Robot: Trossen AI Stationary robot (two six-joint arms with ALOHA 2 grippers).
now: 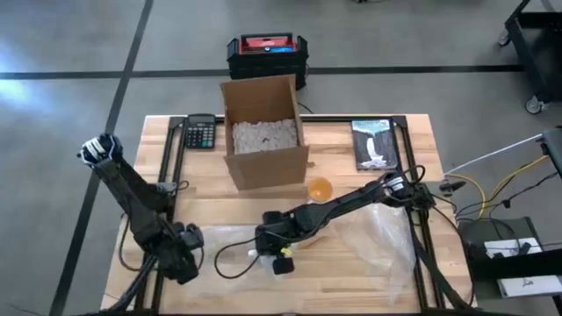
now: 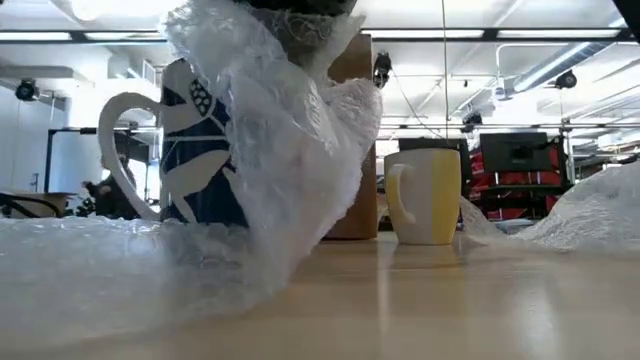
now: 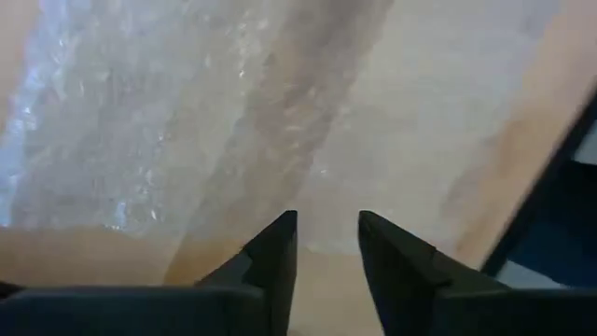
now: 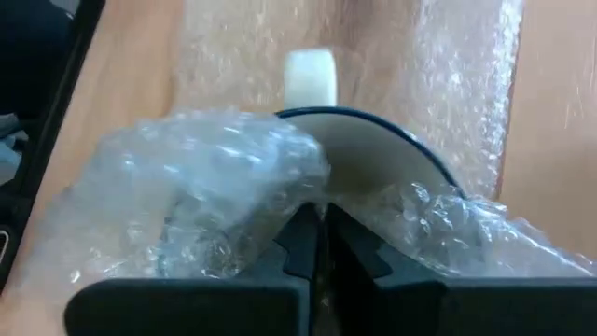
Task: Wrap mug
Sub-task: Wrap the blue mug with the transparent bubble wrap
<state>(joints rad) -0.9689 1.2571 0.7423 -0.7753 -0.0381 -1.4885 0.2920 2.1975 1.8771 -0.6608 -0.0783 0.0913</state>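
you can read no text here: the calculator keys and the booklet cover are too small.

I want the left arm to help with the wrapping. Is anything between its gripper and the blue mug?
Nothing solid: only the flat bubble wrap and bare table lie between the left gripper and the blue mug, which the right gripper is draping with wrap.

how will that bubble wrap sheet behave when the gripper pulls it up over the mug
Probably floppy: the bubble wrap already sags in loose folds over the blue and white mug. It looks light, so the loose end on the table may drag along. The right gripper is shut on a bunched fold; smooth film might slip if tugged hard.
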